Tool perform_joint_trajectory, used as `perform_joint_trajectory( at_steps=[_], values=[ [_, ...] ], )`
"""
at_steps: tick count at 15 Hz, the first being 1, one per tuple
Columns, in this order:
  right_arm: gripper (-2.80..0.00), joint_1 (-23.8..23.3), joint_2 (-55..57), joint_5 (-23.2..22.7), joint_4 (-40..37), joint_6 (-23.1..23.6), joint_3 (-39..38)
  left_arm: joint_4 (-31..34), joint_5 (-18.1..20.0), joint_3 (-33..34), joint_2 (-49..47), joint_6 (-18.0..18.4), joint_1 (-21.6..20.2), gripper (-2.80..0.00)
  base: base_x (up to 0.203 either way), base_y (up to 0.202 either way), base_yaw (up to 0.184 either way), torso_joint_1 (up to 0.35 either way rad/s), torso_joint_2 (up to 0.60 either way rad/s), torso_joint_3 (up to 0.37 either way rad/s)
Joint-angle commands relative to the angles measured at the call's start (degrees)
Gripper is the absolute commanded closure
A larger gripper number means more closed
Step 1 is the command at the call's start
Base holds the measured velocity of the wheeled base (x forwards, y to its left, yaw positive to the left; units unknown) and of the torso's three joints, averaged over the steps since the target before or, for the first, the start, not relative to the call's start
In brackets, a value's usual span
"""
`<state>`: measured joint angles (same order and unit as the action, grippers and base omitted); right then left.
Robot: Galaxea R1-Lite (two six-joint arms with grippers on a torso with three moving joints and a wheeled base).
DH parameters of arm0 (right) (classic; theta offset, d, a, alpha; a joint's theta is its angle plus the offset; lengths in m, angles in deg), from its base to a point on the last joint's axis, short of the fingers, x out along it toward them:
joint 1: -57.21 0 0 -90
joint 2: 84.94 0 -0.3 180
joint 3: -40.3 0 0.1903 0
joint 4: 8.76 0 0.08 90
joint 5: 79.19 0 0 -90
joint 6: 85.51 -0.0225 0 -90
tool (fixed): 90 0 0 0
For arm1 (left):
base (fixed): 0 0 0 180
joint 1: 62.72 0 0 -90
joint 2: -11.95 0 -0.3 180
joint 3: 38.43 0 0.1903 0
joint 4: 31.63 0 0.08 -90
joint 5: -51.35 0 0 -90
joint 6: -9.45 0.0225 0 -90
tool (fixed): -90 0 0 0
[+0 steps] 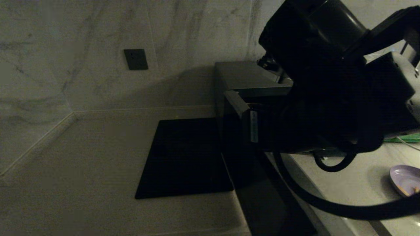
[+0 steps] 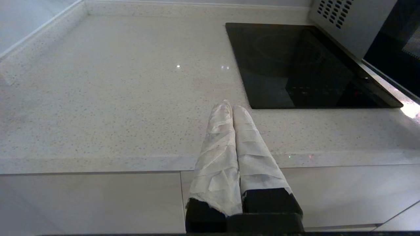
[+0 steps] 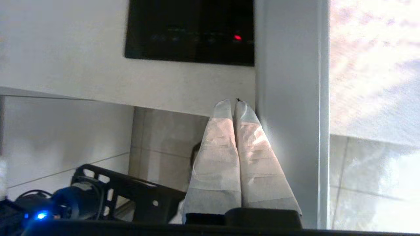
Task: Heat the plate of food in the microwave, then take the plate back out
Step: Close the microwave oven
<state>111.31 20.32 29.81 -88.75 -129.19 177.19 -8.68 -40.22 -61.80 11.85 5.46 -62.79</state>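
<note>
Two tools are in sight, both with their wrapped fingers pressed together and gripping nothing. The right tool [image 3: 235, 102] sits with its tips just beside the pale edge of the microwave [image 1: 242, 88] door, which stands swung out over the front of the bench [image 1: 98, 164]. The left tool [image 2: 231, 107] hangs idle above the bench's front edge, near the black cooktop [image 2: 305, 65]. Off by the bench's right side lies the plate of food [image 1: 405, 180], well apart from the microwave and partly cut off from sight.
</note>
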Motion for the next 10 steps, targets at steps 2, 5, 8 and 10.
perform_joint_trajectory(
  at_steps=[2,5,8,10],
  values=[
    [0.0,-1.9,-1.84,0.25,-1.99,-1.97,-0.18,-0.03,-0.01,0.0,0.01,-0.06,-0.01,0.0,0.0,0.0,0.0,0.0,0.0,0.0],
    [0.0,-4.07,-3.49,1.07,-2.0,-2.07,-1.6,-0.03,-0.1,0.0,0.01,-0.06,-0.01,0.0,0.0,0.0,0.0,0.0,0.0,0.0],
    [0.0,-7.09,-4.93,2.74,-2.69,-2.27,-3.33,-0.03,-0.01,0.0,0.01,-0.06,-0.01,0.0,0.0,0.0,0.0,0.0,0.0,0.0],
    [0.0,-9.92,-6.15,2.88,-2.56,-2.28,-5.78,-0.03,-0.01,0.0,0.01,-0.06,-0.01,0.0,0.0,0.0,0.0,0.0,0.0,0.0]
  ],
)
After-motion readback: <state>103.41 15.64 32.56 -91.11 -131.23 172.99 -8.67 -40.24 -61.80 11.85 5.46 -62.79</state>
